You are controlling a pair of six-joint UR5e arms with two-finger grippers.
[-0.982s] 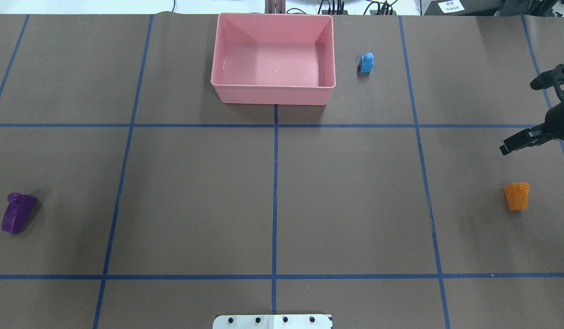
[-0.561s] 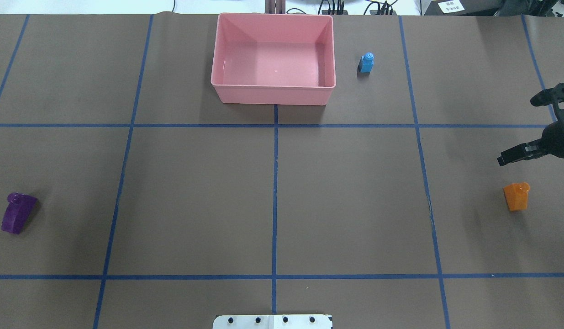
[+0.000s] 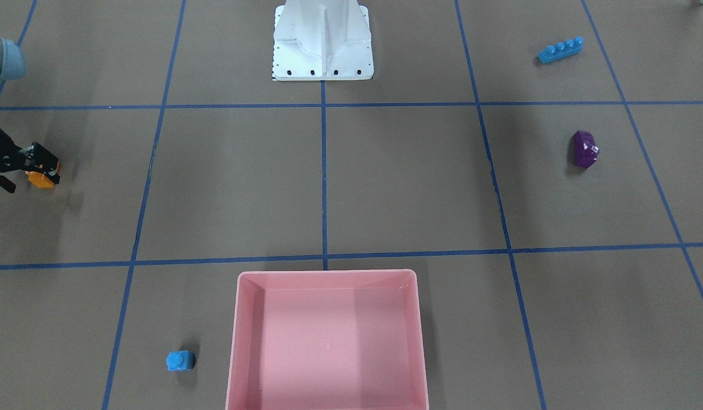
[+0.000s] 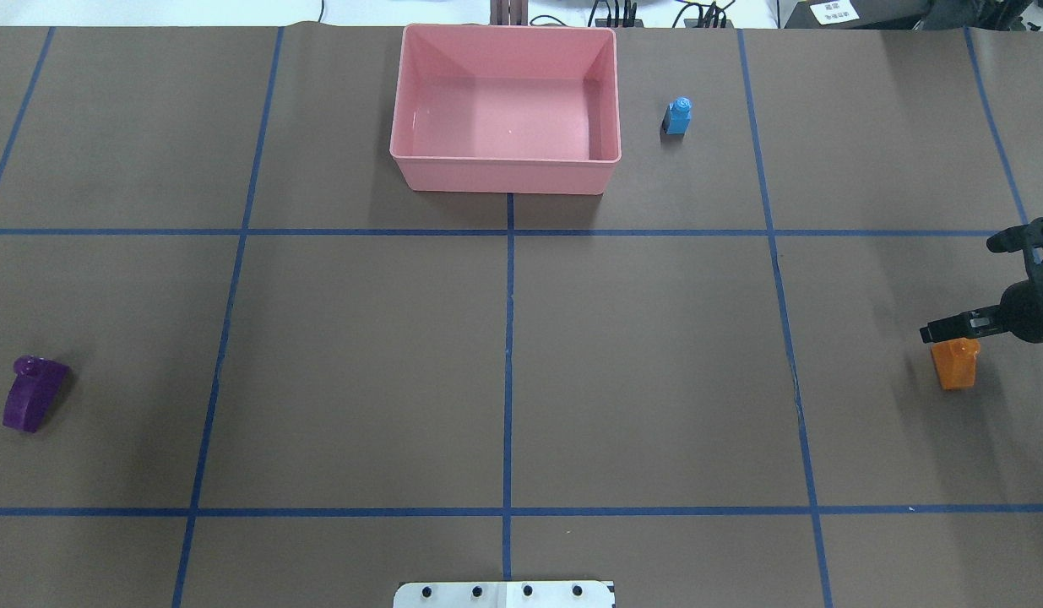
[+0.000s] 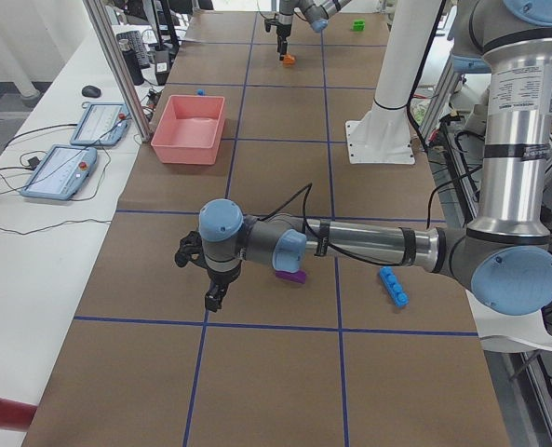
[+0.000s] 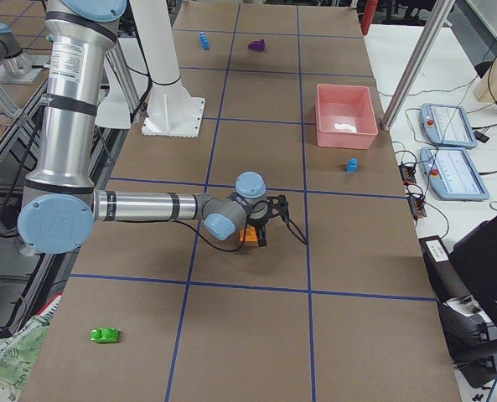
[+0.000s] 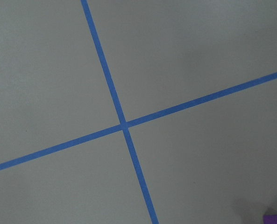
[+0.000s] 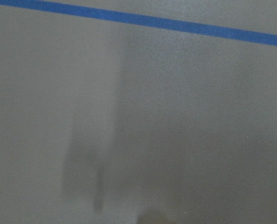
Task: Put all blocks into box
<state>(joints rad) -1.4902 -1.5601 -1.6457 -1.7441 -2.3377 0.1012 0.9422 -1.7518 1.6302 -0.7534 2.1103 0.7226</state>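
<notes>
In the overhead view the right tool (image 4: 960, 289) has dropped down the right edge. It now hangs with its fingers spread, unclenched, just above the orange block (image 4: 954, 363), which sits on the worktop well apart from the pink box (image 4: 504, 175). A grasp looks near.

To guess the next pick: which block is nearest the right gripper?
The orange block: the open right gripper is right at it, while the small blue block and the purple block lie far off.
</notes>
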